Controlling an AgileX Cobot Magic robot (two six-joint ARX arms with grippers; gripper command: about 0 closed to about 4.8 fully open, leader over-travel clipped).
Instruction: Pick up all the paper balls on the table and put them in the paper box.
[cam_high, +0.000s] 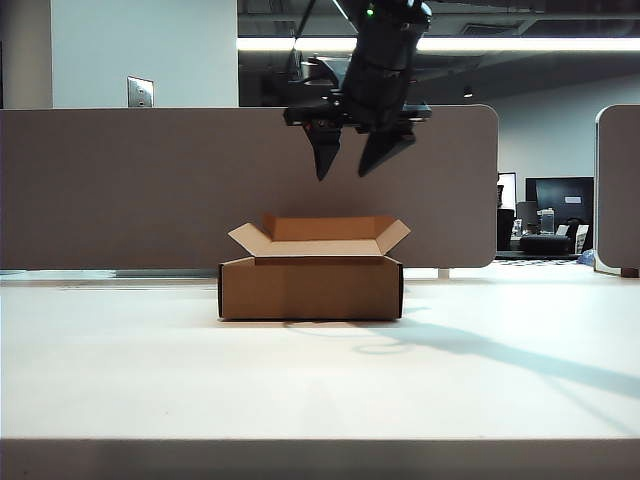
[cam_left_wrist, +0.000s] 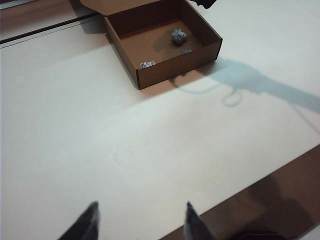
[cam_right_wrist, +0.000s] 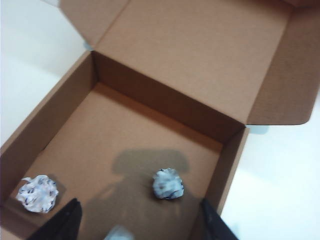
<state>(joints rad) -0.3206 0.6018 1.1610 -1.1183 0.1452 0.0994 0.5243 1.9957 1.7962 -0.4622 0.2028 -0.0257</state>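
Note:
The brown paper box (cam_high: 310, 290) stands open at mid-table, flaps spread. High above it hangs my right gripper (cam_high: 345, 160), open, fingers pointing down. In the right wrist view the right gripper (cam_right_wrist: 139, 201) looks into the box (cam_right_wrist: 165, 100). Two paper balls lie on its floor, one in a corner (cam_right_wrist: 37, 194) and one near the side wall (cam_right_wrist: 168, 184). A third, blurred paper ball (cam_right_wrist: 120, 234) shows loose between the fingers, touching neither. My left gripper (cam_left_wrist: 141, 207) is open and empty over the bare white table (cam_left_wrist: 100, 125), well short of the box (cam_left_wrist: 175, 62), in which three balls (cam_left_wrist: 178, 36) (cam_left_wrist: 147, 64) show.
A grey-brown partition panel (cam_high: 150, 190) runs behind the box. The right arm's shadow (cam_high: 500, 355) falls across the table to the box's right. The table's edge (cam_left_wrist: 260, 172) passes close by the left gripper.

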